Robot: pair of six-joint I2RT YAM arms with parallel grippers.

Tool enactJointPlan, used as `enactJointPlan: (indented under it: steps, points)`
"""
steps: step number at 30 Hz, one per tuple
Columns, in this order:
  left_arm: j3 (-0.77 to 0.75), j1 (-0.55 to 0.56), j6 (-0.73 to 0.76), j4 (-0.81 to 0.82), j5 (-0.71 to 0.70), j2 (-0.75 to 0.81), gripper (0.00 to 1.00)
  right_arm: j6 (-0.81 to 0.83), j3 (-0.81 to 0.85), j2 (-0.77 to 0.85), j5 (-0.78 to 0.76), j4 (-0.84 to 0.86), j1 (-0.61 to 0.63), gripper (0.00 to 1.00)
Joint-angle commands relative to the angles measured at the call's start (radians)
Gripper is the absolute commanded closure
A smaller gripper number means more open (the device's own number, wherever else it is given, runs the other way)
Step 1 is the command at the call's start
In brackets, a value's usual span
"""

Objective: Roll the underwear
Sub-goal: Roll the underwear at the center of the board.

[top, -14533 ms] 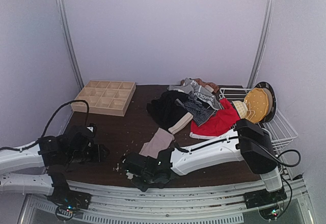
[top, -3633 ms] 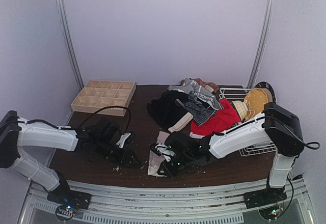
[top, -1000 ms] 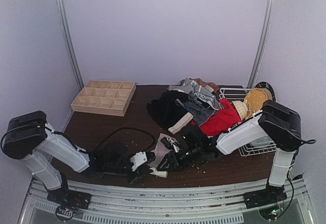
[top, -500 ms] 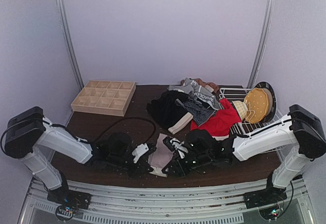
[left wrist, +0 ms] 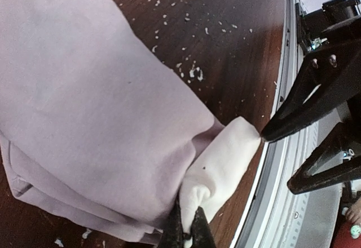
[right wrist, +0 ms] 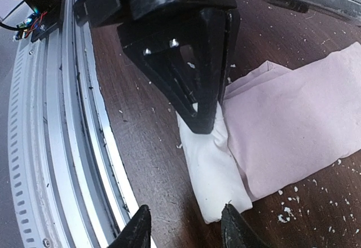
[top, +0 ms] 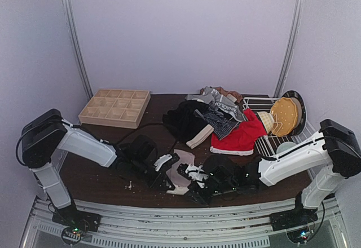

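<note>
Speckled wooden table (left wrist: 225,34) bears soft folded underwear (left wrist: 84,90).

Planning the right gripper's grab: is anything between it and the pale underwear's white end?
Nothing visible does. The right gripper, open, faces the white end of the pale underwear across bare table; the left gripper is shut on that end's far side, off the path.

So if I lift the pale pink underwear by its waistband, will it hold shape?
Probably not: the pale pink underwear lies in soft, creased layers, so it should droop and unfold. Likely light: thin cloth, held by the left gripper pinching only the white waistband.
</note>
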State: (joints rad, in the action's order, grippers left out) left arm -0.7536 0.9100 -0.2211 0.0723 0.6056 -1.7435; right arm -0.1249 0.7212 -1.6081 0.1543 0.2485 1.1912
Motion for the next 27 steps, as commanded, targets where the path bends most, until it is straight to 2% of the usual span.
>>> enactJointPlan:
  steps: [1, 7, 23, 27]
  points:
    - [-0.017, -0.040, -0.095, -0.052, 0.109, -0.050, 1.00, 0.119, 0.042, -0.023, -0.030, -0.071, 0.005, 0.59]
    - [-0.002, -0.061, -0.146, -0.020, 0.144, -0.085, 1.00, 0.157, 0.100, -0.083, -0.008, -0.105, 0.005, 0.59]
    - [-0.048, -0.076, -0.143, -0.083, 0.166, -0.138, 1.00, 0.235, 0.237, -0.228, -0.045, -0.292, 0.005, 0.59]
    - [-0.048, -0.076, -0.141, -0.087, 0.172, -0.133, 1.00, 0.224, 0.255, -0.268, -0.085, -0.338, 0.003, 0.62]
